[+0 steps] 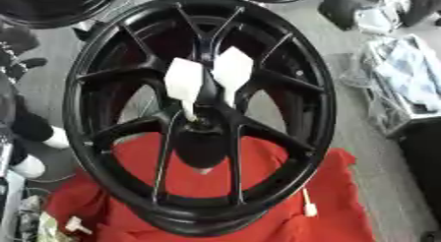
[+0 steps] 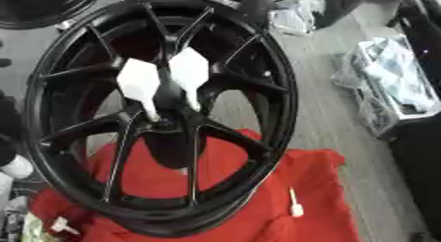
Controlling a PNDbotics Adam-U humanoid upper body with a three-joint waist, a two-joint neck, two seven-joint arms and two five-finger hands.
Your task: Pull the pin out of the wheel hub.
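A big black metal wheel hub stands on a red cloth, with two white flat-topped pins stuck in its middle. No robot hand holds a pin, so pulling hasn't begun. Next, I think, a hand must reach in and pinch one pin.

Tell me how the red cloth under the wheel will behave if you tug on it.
The red cloth looks floppy: it lies in folds and wrinkles, so it would likely bunch rather than slide flat. The black wheel sits on it, so a tug probably drags against that weight or shifts the wheel. The small white piece lying loose on it would likely move too.
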